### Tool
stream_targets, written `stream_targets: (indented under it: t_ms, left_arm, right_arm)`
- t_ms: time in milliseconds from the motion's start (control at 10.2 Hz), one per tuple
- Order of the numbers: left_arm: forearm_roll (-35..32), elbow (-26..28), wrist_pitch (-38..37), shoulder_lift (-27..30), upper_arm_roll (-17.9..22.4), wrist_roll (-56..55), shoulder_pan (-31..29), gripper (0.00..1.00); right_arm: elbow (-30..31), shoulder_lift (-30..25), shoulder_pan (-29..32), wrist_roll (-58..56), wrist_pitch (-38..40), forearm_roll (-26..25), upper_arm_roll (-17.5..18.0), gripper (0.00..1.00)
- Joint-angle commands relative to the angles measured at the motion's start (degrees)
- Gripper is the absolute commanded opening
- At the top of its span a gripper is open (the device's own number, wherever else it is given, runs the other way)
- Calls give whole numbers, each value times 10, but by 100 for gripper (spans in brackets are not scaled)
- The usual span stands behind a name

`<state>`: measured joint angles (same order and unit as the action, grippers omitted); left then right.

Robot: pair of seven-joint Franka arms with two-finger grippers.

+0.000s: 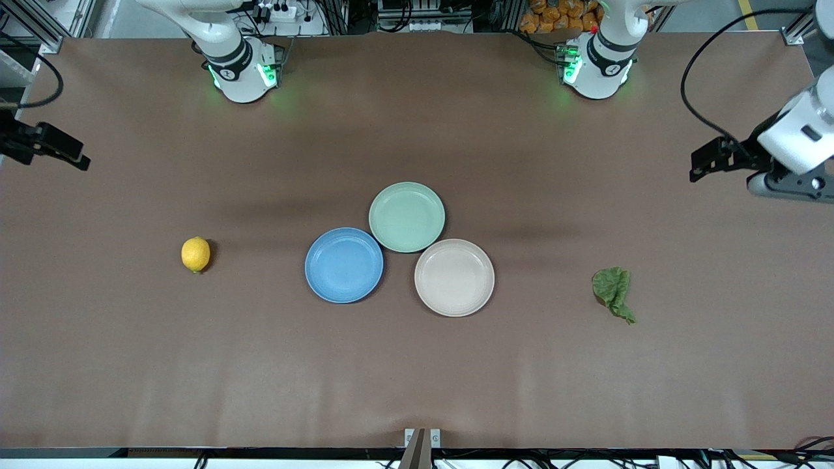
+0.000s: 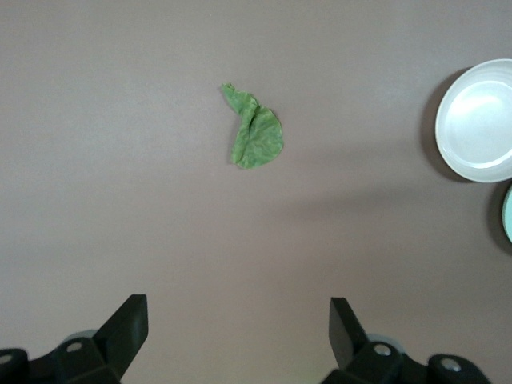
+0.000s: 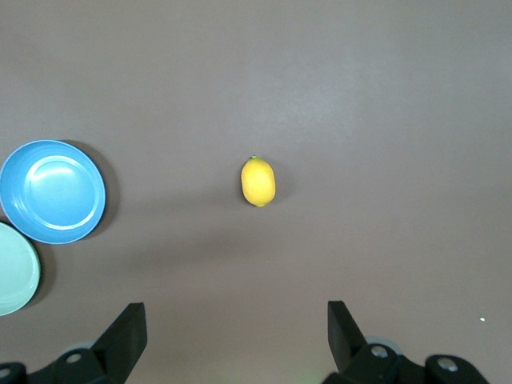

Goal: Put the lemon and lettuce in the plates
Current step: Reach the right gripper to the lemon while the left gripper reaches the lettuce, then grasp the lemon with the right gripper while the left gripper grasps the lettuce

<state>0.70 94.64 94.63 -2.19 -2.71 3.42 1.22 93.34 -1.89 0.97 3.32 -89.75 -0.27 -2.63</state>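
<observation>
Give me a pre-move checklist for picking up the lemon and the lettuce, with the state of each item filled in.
1. Left gripper open and holding nothing: ok; its fingers stand wide apart, up over the table's left-arm end.
2. Right gripper open and holding nothing: ok; it hangs over the right-arm end.
3. Lemon free on the table: ok; it lies alone toward the right arm's end.
4. Lettuce free on the table: ok; it lies alone toward the left arm's end.
5. Blue plate and beige plate bare: ok.
6. Plates apart: not ok; the green plate sits tight against both.
</observation>
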Motion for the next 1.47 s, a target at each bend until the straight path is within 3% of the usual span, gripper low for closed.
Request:
stream_targets:
  t_ms: [0,490,784,1373]
  left_arm:
    - [-27,-40,21,-71,-3,-20,4,100]
    - [-31,-103,78,-235,1,-43,1,100]
    - [-32,-99,176,-294,0,-52,6,100]
    - [-36,-91,257,-381,1,-109,6,100]
  right_arm:
    - [66,-7,1,3,-59,-6,3,100]
    - [217,24,1,2,-238,-6,4,100]
    - [264,74,2,-2,-311,-6,4,100]
    - [338,161,11,-49,-493,-6,4,100]
